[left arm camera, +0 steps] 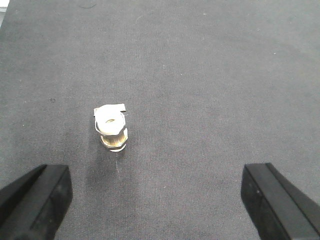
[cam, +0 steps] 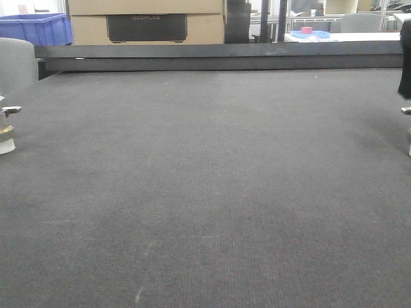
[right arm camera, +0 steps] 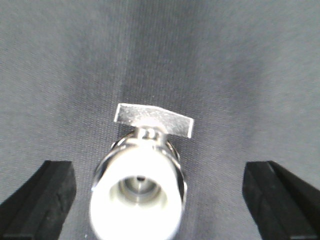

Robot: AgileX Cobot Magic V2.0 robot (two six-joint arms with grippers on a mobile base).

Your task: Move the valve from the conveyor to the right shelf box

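The right jaws are hanging wide open to either side of the valve (right arm camera: 137,185) sitting on the conveyor (right arm camera: 225,60), the left jaws are gaping over a second valve (left arm camera: 111,127), and closing off-centre is probably risking knocking the small, round-bodied piece over.

On the conveyor (cam: 212,192), the left valve (cam: 6,128) stands at the belt's far left edge and the right valve (cam: 407,111) at its far right edge, well apart. The rail (cam: 218,59) runs behind the belt. Behind the rail sit a cardboard box (cam: 148,22) and, left of it, a bin (cam: 35,29).
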